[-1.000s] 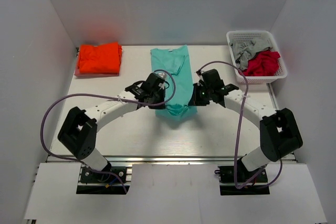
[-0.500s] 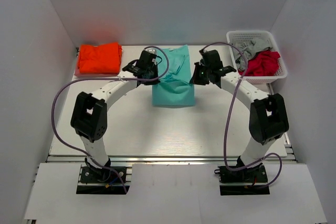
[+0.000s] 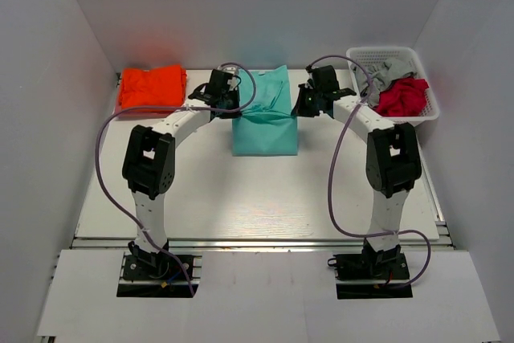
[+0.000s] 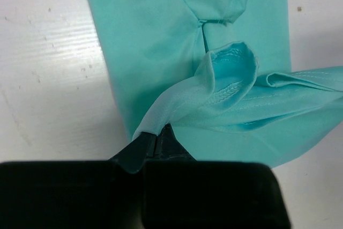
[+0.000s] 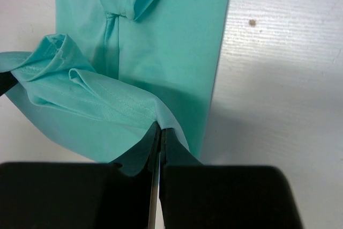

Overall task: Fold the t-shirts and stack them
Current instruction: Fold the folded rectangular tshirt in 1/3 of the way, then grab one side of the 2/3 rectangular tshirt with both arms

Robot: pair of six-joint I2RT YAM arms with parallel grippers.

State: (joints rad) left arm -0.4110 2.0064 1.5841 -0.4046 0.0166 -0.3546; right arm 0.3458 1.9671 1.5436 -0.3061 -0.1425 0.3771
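A: On the white tabletop (image 3: 241, 198), far middle, the mint-teal t-shirt (image 3: 265, 134) is laid flat, with a hemmed edge held raised across it.
B: Jaws?
A: The left gripper (image 4: 155, 142) is pinched tight on the edge's left end. The right gripper (image 5: 159, 132) is pinched tight on its right end.
B: Room?
A: Plain white walls (image 3: 241, 14) are noted on three sides. The orange t-shirt (image 3: 151, 88) is seen folded in the far-left corner. A white basket (image 3: 363, 58) of clothes is seen far right.
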